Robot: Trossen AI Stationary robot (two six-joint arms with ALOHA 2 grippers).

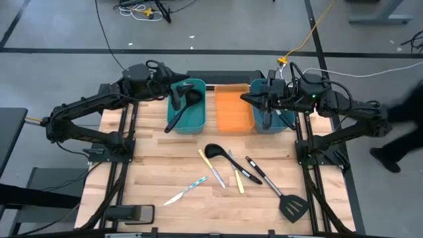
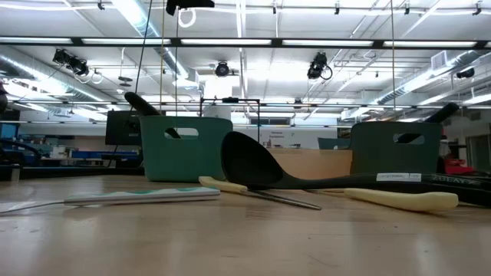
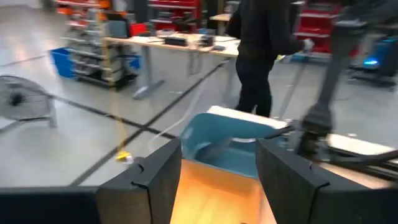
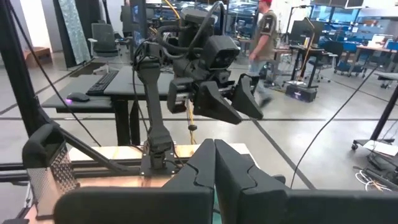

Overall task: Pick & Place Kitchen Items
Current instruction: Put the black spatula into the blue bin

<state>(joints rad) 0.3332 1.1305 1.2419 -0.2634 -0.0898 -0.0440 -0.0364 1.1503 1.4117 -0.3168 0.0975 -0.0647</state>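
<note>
Several kitchen items lie flat on the wooden table: a black spoon, a black spatula, a light-blue-handled knife and pale-yellow-handled knives. One black utensil leans in the left teal bin; others stand in the right teal bin. My left gripper hovers open above the left bin's far edge, with nothing between its fingers. My right gripper is shut and bare, high over the seam between the orange tray and the right bin.
The orange tray sits between the two bins at the table's far edge. A person walks on the floor beyond the table. A black-handled grater lies at the table's near left.
</note>
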